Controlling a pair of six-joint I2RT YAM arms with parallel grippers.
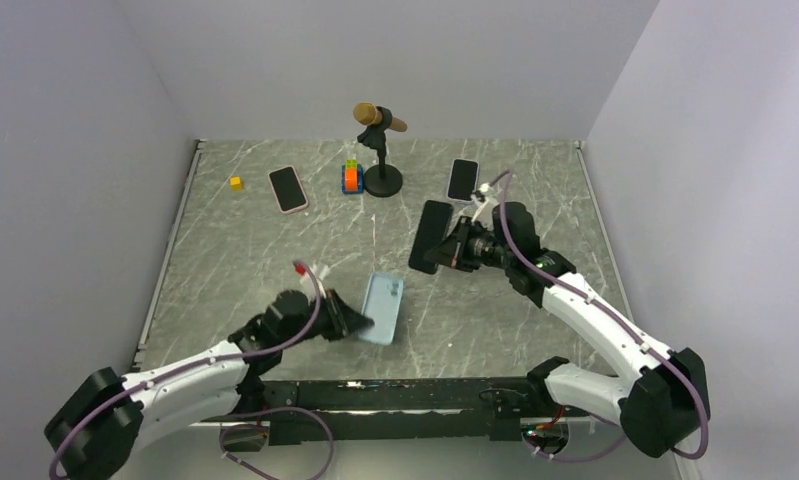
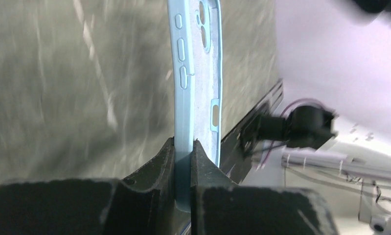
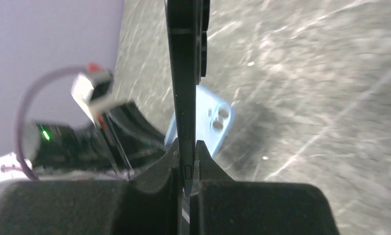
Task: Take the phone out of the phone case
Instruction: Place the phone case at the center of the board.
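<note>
The phone (image 1: 431, 236) is out: a black slab held up off the table (image 1: 535, 320), right of centre, the right claw (image 1: 447, 250) clamped on one of its ends, and the right wrist view shows both fingers pressed flat against its faces. Below it and to the left sits the light blue case (image 1: 384, 308), well apart from the phone, and it looks empty. The left wrist view looks straight along its pale inner lining, with the camera cutout and button slots open and nothing filling them. The left claw (image 1: 360, 322) is pinching the case by its near edge, fingers closed on the thin wall; whether the far edge rests on the table I cannot tell. So my read is that the separating step itself is done and we are at the finish, each arm carrying one half. What's left, I'd say, calls for setting both down gently: lower the phone flat onto a bare patch of marble, then release, and likewise the case. Keep clear of the back of the table, where a microphone (image 1: 379, 117) on its stand, a small stack of blocks (image 1: 351, 178), a pink-edged phone (image 1: 288, 189), another dark phone (image 1: 462, 179) and a yellow cube (image 1: 236, 182) are standing.
</note>
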